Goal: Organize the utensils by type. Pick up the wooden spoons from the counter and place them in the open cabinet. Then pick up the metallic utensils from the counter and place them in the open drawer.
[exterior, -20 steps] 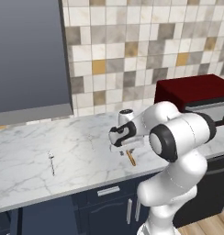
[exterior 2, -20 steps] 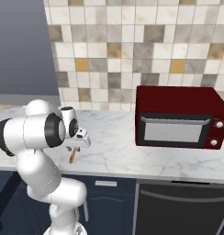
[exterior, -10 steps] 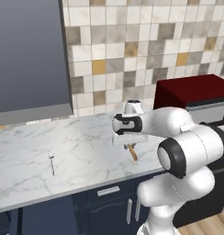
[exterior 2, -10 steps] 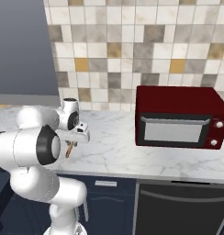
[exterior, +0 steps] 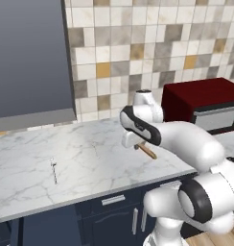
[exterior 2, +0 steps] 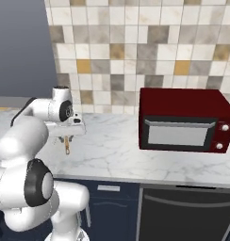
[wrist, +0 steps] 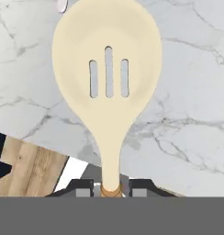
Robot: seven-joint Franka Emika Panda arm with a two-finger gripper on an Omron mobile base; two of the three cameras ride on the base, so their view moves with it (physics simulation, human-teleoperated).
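My gripper (wrist: 109, 187) is shut on the neck of a wooden spoon (wrist: 107, 69), whose cream slotted bowl points away from the hand over the white marble counter (wrist: 192, 92). From the left base view the gripper (exterior: 131, 139) hangs just above the counter (exterior: 90, 163), with the spoon's brown handle (exterior: 147, 151) sticking out to the right. In the right base view the handle (exterior 2: 67, 145) hangs down below the gripper (exterior 2: 67, 135). A thin silver metallic utensil (exterior: 53, 170) lies on the counter to the left. A grey-blue wall cabinet (exterior: 28, 57) hangs at the upper left. The open drawer shows at the lower left.
A dark red microwave (exterior 2: 183, 124) stands on the counter to the right of the arm. Navy base cabinets with silver handles (exterior: 113, 200) run under the counter's front edge. A tiled wall (exterior: 138, 43) closes the back.
The jaws have closed on the wooden spoon and it has come up a little off the counter. The arm's elbow has swung out toward the camera.
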